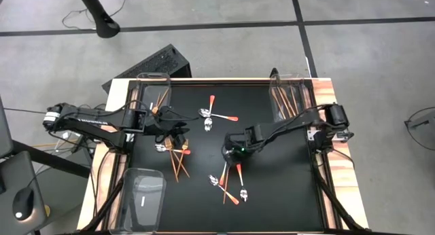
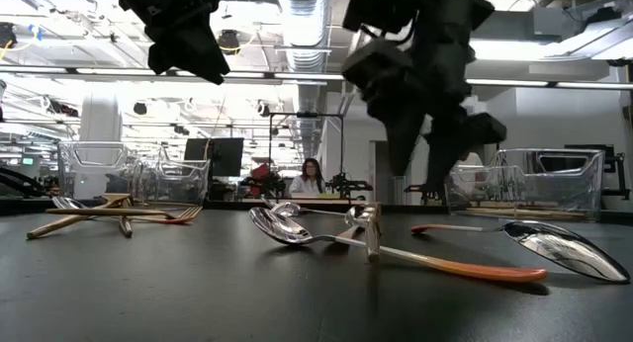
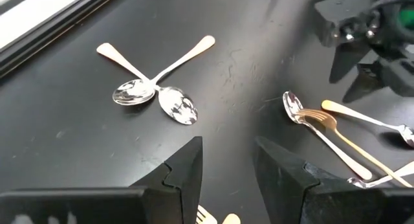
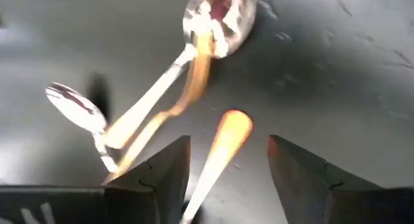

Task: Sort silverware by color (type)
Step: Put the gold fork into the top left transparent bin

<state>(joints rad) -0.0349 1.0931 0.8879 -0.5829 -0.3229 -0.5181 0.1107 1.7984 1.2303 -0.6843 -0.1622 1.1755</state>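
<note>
Silverware lies in three groups on the black table. Two silver spoons with orange-red handles (image 1: 212,117) lie crossed at the far middle. Several gold forks and copper knives (image 1: 177,153) lie at the left. Several spoons (image 1: 230,184) lie near the middle. My left gripper (image 3: 226,149) is open and empty over the left pile (image 1: 174,138). My right gripper (image 4: 228,146) is open above the near spoons (image 1: 231,155). Its fingers stand on either side of one spoon's orange handle end (image 4: 230,134) without touching it. The low view shows my right gripper (image 2: 420,144) clear of the table.
A clear bin (image 1: 155,92) with gold forks stands at the far left. A clear bin (image 1: 289,99) with copper knives stands at the far right. A third clear bin (image 1: 144,197) stands at the near left. The table's near right is bare black surface.
</note>
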